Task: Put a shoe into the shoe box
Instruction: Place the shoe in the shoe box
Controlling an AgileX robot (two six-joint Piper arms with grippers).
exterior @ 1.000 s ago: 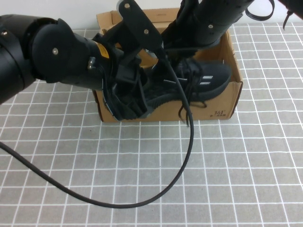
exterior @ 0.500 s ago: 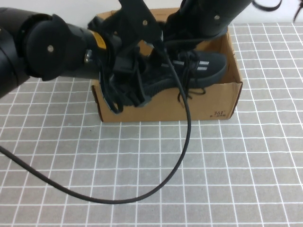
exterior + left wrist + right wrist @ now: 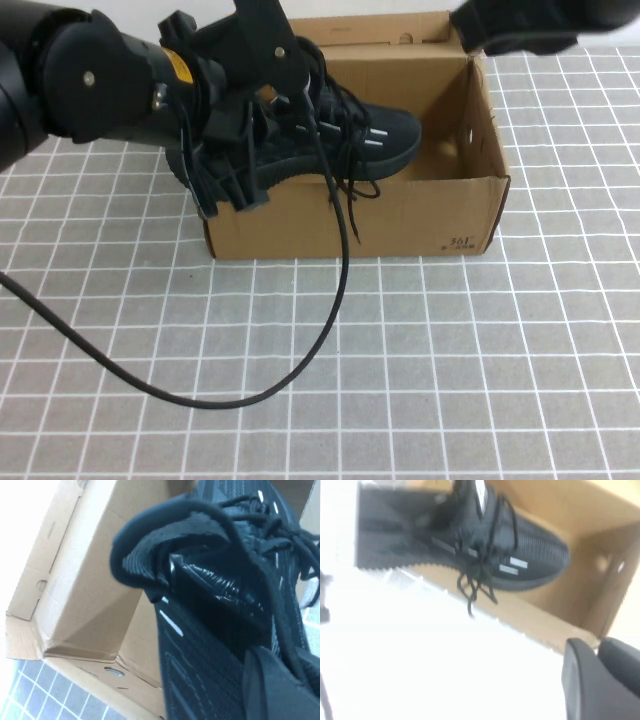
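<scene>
Here, the left claw (image 3: 235, 165) gripped the heel end of the shoe (image 3: 345, 140), its fingers clamped on the black knit collar, at the left end of the shoe box (image 3: 400, 215). The black sneaker hung above the box, its toe pointing toward the box's right end, while its heel sat raised at the box's left end. Loose black laces (image 3: 352, 190) spilled over the box's front wall and hung down the cardboard face. Short white dashes (image 3: 375, 138) showed on the side of the shoe nearest the front wall.

The brown cardboard box stood on a worktop (image 3: 450, 360) covered in a grey grid with white lines, with small dark print (image 3: 461, 241) at the box's front right corner. A black cable (image 3: 300, 360) ran from the left arm down past the box's front wall and looped across the worktop in front of the box.

The right claw (image 3: 602, 675) hovered above the box's right end, clear of the shoe and holding nothing, its fingers nearly shut. In the right wrist view the shoe hung over the box with bare cardboard floor beyond its toe.
</scene>
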